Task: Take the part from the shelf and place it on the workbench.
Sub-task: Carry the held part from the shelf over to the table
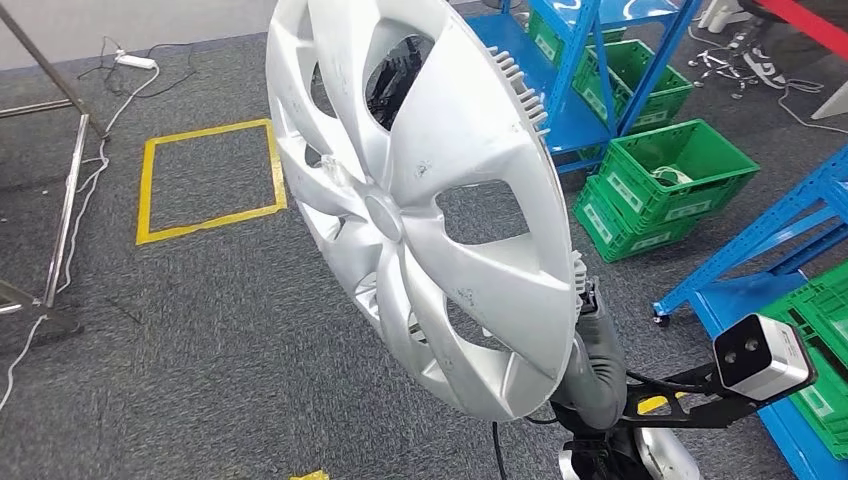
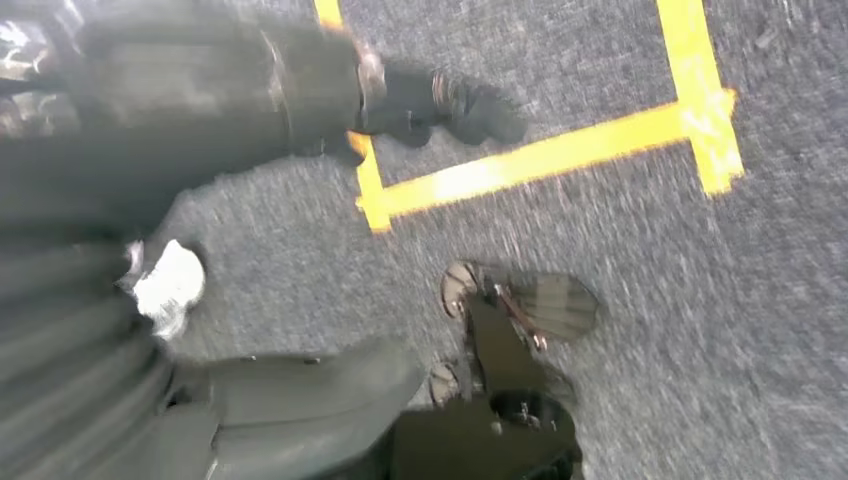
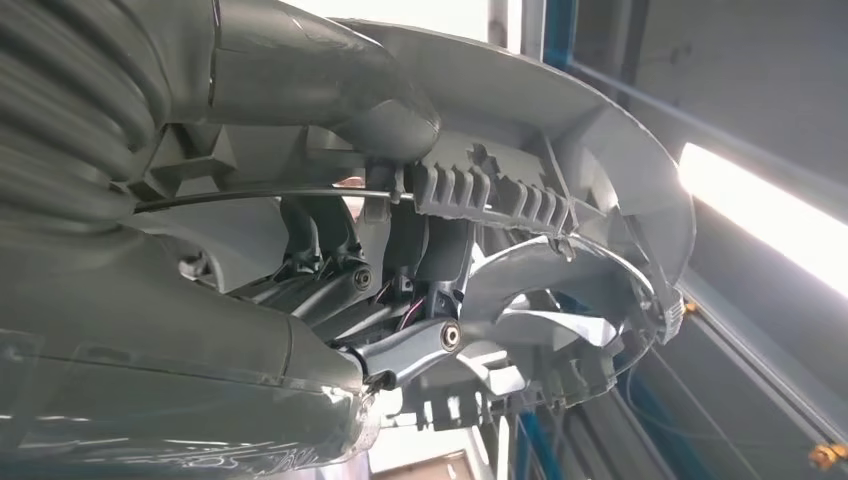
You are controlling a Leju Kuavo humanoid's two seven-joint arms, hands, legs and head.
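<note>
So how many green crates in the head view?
6: green crates stacked two high on the carpet, two under the far rack, two at the right edge; the hubcap may hide more.

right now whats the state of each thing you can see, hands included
hubcap: lifted off the floor, tilted, held at its lower rim
right hand: grips the hubcap's rim
left hand: holds nothing, hanging over the carpet
green crates: stacked on the floor, top one open
yellow tape square: flat on the carpet
</note>
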